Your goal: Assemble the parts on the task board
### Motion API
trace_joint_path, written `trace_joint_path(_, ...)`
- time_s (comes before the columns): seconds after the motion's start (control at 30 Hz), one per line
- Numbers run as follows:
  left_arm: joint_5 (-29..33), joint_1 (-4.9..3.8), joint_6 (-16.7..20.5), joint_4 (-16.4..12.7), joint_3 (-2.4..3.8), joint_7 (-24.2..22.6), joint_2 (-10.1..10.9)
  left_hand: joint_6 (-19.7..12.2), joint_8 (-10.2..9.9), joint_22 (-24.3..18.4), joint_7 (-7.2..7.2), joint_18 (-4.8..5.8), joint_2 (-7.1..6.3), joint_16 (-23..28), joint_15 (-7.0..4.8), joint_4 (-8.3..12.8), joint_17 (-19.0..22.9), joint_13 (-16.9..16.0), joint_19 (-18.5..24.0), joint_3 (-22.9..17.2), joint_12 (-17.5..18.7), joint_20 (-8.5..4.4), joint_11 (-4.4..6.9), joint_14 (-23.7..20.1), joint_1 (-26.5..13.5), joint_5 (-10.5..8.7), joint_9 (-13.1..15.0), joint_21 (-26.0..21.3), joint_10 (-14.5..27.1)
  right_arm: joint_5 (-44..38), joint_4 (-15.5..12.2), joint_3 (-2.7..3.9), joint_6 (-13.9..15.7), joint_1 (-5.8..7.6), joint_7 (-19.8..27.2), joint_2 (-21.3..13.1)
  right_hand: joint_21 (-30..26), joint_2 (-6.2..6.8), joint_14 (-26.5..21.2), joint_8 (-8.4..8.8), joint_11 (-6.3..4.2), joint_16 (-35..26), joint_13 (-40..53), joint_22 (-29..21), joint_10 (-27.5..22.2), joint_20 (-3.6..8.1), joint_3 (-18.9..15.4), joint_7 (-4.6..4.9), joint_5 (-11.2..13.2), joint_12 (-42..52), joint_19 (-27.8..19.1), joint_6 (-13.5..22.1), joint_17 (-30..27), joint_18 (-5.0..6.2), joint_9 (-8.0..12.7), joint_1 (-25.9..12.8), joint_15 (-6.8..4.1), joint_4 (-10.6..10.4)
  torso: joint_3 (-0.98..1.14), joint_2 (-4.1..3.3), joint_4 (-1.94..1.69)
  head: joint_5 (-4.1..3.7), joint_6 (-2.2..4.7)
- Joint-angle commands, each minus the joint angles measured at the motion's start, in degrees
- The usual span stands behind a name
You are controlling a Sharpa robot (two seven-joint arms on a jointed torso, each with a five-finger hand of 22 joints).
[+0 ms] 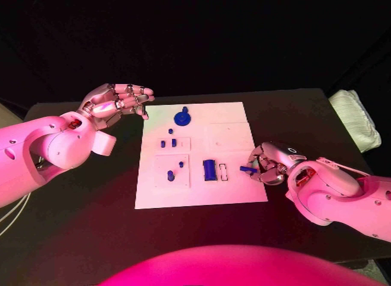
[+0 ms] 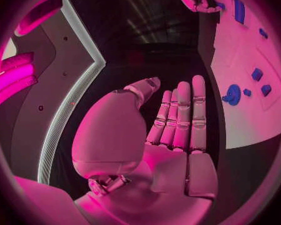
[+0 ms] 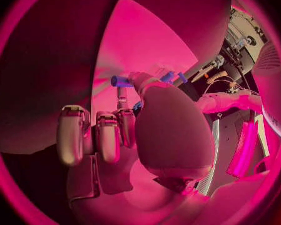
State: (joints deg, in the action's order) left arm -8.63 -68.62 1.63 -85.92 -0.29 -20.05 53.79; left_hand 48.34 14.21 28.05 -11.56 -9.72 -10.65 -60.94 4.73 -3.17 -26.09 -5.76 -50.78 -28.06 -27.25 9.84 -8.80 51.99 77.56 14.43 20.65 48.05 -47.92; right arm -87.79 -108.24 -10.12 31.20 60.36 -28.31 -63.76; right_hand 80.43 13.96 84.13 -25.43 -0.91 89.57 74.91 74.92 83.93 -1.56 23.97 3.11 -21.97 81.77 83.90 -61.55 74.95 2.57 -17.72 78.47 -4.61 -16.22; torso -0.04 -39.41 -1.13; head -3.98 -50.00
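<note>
While your right hand pinches a blue peg at the board's right edge, the empty slot lies just left; your left hand hovers empty, fingers apart, far-left.

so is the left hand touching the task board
Apart. In the head view the left hand is high over the task board's far left corner, holding nothing.

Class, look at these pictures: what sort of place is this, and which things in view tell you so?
Probably a robotics lab test bench: a black table ringed by dark drapes, a white task board carrying small blue parts, and racks of cabled equipment in the right wrist view.
</note>
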Motion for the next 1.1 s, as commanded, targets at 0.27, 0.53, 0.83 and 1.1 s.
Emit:
trace_joint_path(0.27, 0.18, -0.02, -0.82, -0.24, 0.02, -0.34, -0.01, 0.34, 0.16, -0.06, -0.10, -0.79, 0.56, 0.37, 0.00, -0.23, 0.07, 0.07, 0.22, -0.01, 0.22, 0.15, 0.11, -0.56, 0.21, 0.29, 0.03, -0.19, 0.36, 8.27, -1.70, 0.12, 1.70, 1.67, 1.52, 1.61, 1.45, -0.20, 5.87, -1.01, -0.66, 0.43, 11.62, 10.67, 3.72, 0.46, 1.62, -0.42, -0.28, 0.97, 4.03, -0.07, 15.05, -0.77, -1.53, -5.10, -0.46, 0.18, 0.04, -0.08, 0.05, -0.14, 0.00)
trace_joint_path(0.53, 0.18, -0.03, -0.85, -0.36, 0.02, -0.31, -0.03, 0.34, 0.16, -0.06, -0.10, -0.79, 0.56, 0.37, 0.00, -0.23, 0.07, 0.07, 0.22, -0.01, 0.22, 0.15, 0.11, -0.56, 0.21, 0.29, 0.03, -0.19, 0.36, 10.58, -0.32, 0.11, -1.45, 1.42, 1.06, 4.12, 1.73, -1.09, 5.87, -1.47, -0.84, 0.43, 12.03, 10.90, 4.11, 0.53, 0.99, -0.65, 1.49, 1.73, 4.12, -0.59, 15.05, -0.84, -1.90, -8.36, -0.57, -0.21, 0.06, -0.07, -0.04, -0.10, 0.00)
trace_joint_path(0.83, 0.18, -0.03, -0.94, -0.33, 0.02, -0.25, -0.16, 0.33, 0.27, -0.17, -0.09, -0.80, 0.62, 0.42, 0.00, -0.32, 0.07, 0.13, 0.16, 0.01, 0.15, 0.16, 0.11, -0.57, 0.22, 0.30, 0.03, -0.34, 0.40, 12.01, 0.94, 0.13, -1.48, 1.20, -0.43, 6.10, 1.59, -1.62, 5.87, -1.55, -0.94, 0.43, 12.07, 10.87, 4.21, 0.60, 0.77, -0.77, 1.72, 1.78, 4.09, -0.83, 15.05, -0.81, -1.98, -10.23, -0.65, -0.23, 0.07, -0.05, -0.09, -0.06, 0.00)
trace_joint_path(1.1, 0.17, -0.03, -1.02, -0.31, 0.02, -0.19, -0.19, 0.33, 0.27, -0.17, -0.09, -0.80, 0.62, 0.42, 0.00, -0.32, 0.07, 0.13, 0.16, 0.01, 0.15, 0.16, 0.11, -0.57, 0.22, 0.30, 0.03, -0.34, 0.40, 12.28, 2.06, 0.15, -1.81, 1.17, -1.39, 7.51, 1.47, -1.36, 5.85, -1.54, -0.96, 0.39, 12.07, 10.84, 4.24, 0.65, 0.27, -0.78, 2.80, 1.72, 4.08, -0.87, 14.99, -0.78, -2.02, -11.65, -0.69, -0.17, 0.06, -0.10, -0.10, 0.12, 0.00)
